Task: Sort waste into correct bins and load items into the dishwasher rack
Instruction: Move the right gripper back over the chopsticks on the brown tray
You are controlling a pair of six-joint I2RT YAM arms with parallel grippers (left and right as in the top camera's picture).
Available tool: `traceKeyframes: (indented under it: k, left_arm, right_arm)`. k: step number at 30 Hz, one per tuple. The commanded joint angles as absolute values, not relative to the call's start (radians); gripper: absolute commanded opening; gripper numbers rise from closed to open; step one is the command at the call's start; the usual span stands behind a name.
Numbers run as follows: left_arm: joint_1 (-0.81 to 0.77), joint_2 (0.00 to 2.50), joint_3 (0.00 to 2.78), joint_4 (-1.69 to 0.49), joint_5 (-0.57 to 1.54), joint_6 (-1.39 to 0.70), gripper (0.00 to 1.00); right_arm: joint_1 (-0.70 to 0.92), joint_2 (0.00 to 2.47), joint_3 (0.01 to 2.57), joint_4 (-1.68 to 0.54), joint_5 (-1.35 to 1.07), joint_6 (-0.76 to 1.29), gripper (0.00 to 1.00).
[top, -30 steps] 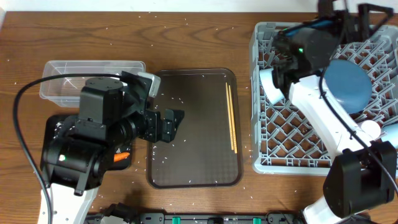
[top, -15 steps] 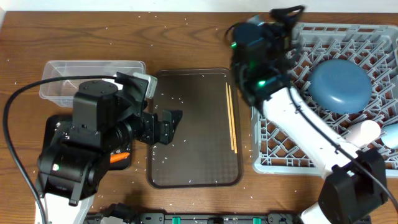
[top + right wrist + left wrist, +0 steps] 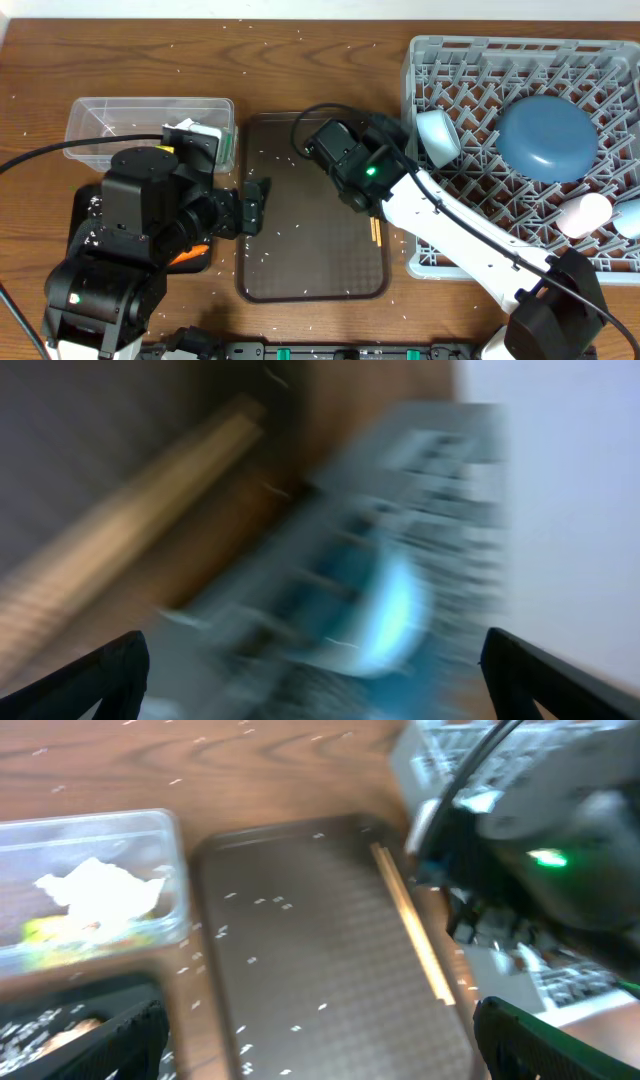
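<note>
Rice-flecked bench (image 3: 150, 60): right gripper (image 3: 320, 678) has swung from the far-right rack (image 3: 480, 60) to the central tray (image 3: 310, 265), jaws apart, hovering over the chopsticks (image 3: 415, 930).

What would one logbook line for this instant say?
right gripper: open, near chopsticks on brown tray | left gripper: open, empty | dishwasher rack: blue plate, white bowl loaded | chopsticks: not yet grasped

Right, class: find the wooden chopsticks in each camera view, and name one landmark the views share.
Overhead: chopsticks on the brown tray's right side, mostly under the right arm.
Left wrist: chopsticks right of centre, diagonal.
Right wrist: chopsticks blurred, upper left.
Shared landmark: the grey dishwasher rack.
</note>
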State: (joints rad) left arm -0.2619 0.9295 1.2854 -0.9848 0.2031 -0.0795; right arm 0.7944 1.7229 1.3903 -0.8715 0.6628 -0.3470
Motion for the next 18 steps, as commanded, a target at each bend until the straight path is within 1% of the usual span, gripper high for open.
traceKeyframes:
  k: [1,3,5,6,8,11,14,18]
  left_arm:
    - [-0.258,0.932,1.305,-1.019,0.046,-0.134,0.98]
    - [-0.258,0.939,1.305,-1.059,-0.004,-0.183,0.98]
    - [-0.258,0.950,1.305,-1.107,-0.057,-0.241,0.98]
    - [-0.258,0.955,1.305,-1.130,-0.080,-0.268,0.98]
    - [-0.258,0.964,1.305,-1.182,-0.117,-0.309,0.98]
    - [-0.253,0.969,1.305,-1.257,-0.129,-0.336,0.98]
    - [-0.216,0.961,1.308,-1.323,-0.129,-0.348,0.98]
    - [-0.128,0.944,1.309,-1.365,-0.128,-0.354,0.98]
  right_arm:
    - [0.803,1.693,1.393,-0.879,0.361,0.131,0.96]
    - [0.791,1.687,1.393,-0.879,0.304,0.287,0.87]
    - [0.776,1.687,1.393,-0.884,0.243,0.444,0.75]
    - [0.768,1.687,1.393,-0.892,0.230,0.495,0.66]
    - [0.750,1.687,1.393,-0.925,0.237,0.613,0.57]
    - [0.720,1.688,1.393,-0.960,0.257,0.701,0.51]
    - [0.692,1.689,1.382,-0.968,0.232,0.730,0.50]
    - [0.680,1.692,1.332,-0.908,0.157,0.721,0.47]
